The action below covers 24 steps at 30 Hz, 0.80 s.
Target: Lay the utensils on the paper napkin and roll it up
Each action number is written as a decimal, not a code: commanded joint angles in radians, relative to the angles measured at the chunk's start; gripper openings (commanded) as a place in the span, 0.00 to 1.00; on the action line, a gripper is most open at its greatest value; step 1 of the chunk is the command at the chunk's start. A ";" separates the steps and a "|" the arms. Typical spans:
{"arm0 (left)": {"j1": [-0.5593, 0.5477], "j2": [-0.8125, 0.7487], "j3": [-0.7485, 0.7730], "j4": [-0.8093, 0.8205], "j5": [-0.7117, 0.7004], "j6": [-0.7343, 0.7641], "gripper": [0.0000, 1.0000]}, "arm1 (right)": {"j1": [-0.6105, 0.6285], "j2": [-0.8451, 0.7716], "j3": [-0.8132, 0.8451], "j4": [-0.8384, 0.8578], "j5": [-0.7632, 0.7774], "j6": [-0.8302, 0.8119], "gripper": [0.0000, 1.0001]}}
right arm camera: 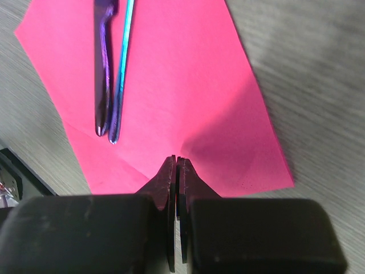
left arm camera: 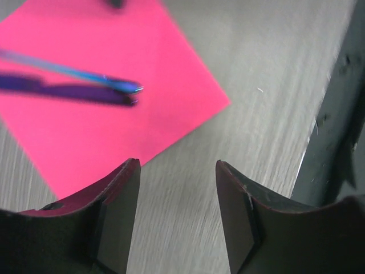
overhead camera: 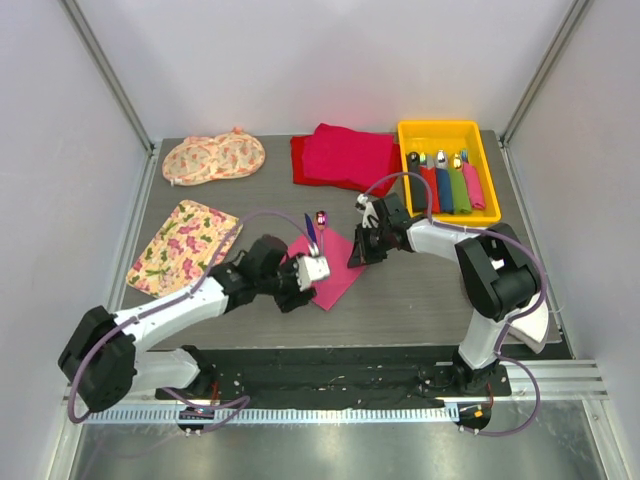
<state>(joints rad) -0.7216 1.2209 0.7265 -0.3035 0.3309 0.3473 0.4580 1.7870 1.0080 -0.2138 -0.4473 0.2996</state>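
Already on the napkin: two utensils, one pincer slack, one clenched

The paper napkin [overhead camera: 335, 275] lay flat on the grey table [overhead camera: 420, 300], turned corner-on to the arms, midway between them; the utensils [overhead camera: 313, 234] rested on it side by side, their dark handle ends on the pink sheet and their shiny heads reaching past its far corner. The left gripper [left arm camera: 177, 168] hovered at the napkin's near-left edge with its jaws apart and nothing between them; the utensils lay just ahead of it, untouched. The right gripper [right arm camera: 177, 162] was clenched, fingertips pressed together right at the napkin's right-hand edge, where a faint crease ran out across the paper; whether any paper was pinched between the tips could not be told. Farther back, a yellow tray [overhead camera: 404, 150] held a row of rolled bundles; a pile of red cloth [overhead camera: 340, 157] sat just left of it; two floral mats [overhead camera: 212, 158] lay along the left side, well apart from the napkin.
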 commanded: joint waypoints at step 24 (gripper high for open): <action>-0.348 0.143 -0.295 0.632 -0.177 0.493 0.51 | 0.011 -0.014 -0.051 0.025 -0.054 0.041 0.01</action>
<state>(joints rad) -1.0554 1.3258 0.4423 0.2119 0.1936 0.8024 0.4629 1.7870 0.9649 -0.2100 -0.4858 0.3294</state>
